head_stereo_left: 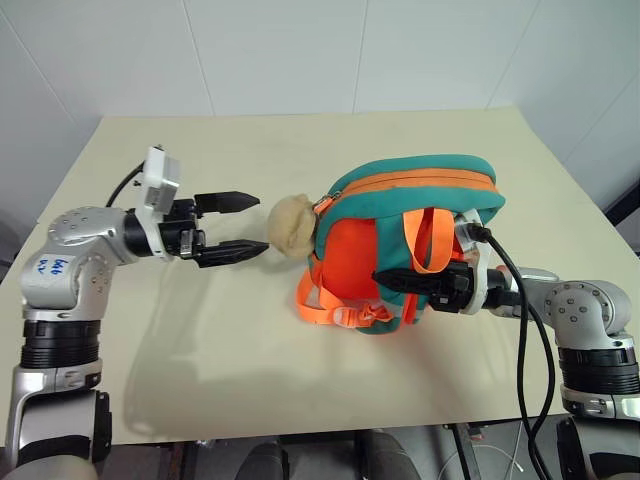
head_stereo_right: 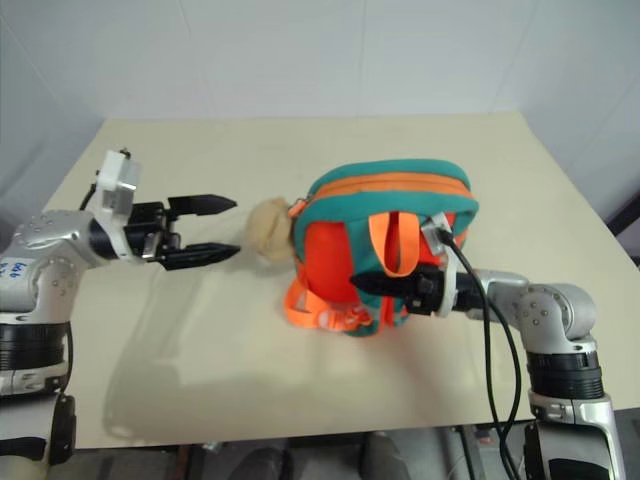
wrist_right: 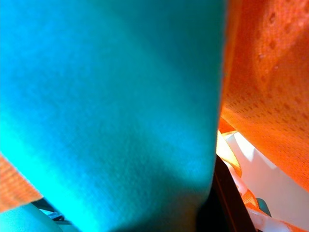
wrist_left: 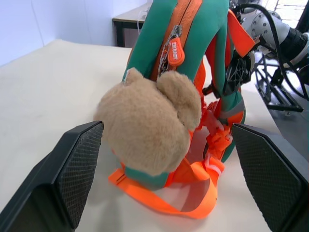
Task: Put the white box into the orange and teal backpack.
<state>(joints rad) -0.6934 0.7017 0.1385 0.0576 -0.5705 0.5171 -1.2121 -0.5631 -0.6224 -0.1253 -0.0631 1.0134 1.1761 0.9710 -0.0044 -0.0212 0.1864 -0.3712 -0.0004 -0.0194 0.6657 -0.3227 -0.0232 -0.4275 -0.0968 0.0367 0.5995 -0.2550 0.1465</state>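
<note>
Left claw [head_stereo_left: 232,228]: we see it spread wide and empty at left centre of the head view, fingers pointing toward the middle of the frame. It touches nothing.
Left fingers [wrist_left: 72,174]: in the left wrist view we see the two ribbed pads well apart, with the toy between them but clear of both.
Toy [head_stereo_left: 290,225]: a tan plush head hanging off the near end of the backpack, just beside the left fingertips, a small gap between them.
Backpack [head_stereo_left: 410,180]: we find it at centre right of the head view, on the table [head_stereo_left: 300,360], teal top uppermost with an orange zip line running along it, orange body facing us, orange straps trailing at lower centre.
Right claw [head_stereo_left: 395,279]: clenched on the backpack's strap and fabric at its lower front, right of centre. In the right wrist view we see teal and orange cloth pressed close against it.
Zip pull [wrist_left: 175,50]: an orange tab hanging just above the toy's ears.
Box: we see none.
</note>
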